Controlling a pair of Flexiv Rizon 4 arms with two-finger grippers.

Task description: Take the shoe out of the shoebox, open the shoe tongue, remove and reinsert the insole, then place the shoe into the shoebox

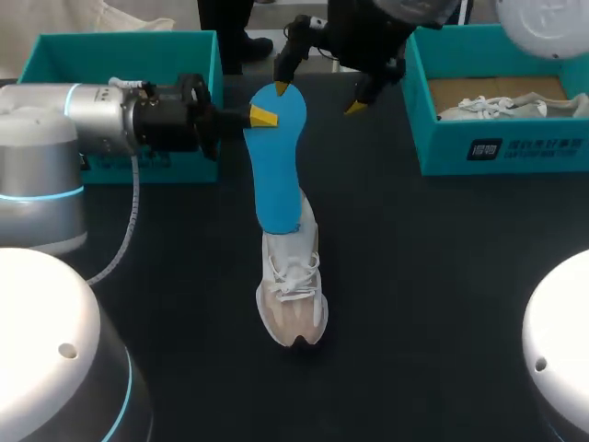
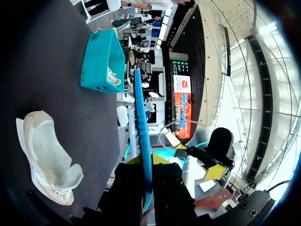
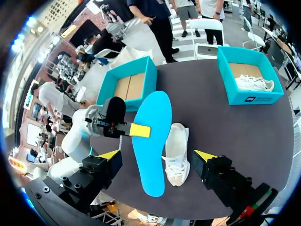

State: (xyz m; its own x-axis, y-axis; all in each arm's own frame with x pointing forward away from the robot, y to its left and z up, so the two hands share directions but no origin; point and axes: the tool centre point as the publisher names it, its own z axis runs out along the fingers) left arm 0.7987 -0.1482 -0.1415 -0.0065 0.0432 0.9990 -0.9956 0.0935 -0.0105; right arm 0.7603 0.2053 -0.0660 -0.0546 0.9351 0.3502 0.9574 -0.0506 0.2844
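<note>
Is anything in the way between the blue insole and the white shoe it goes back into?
Nothing visible is. The left gripper holds the insole over the shoe, with nothing showing between them. The right gripper is open near the insole's far end, not in between.

Dark tabletop: flat, matte, uniform charcoal colour. Diffuse, even lighting across the surface. Curved outer edge in right wrist view. Same dark surface in left wrist view.
</note>
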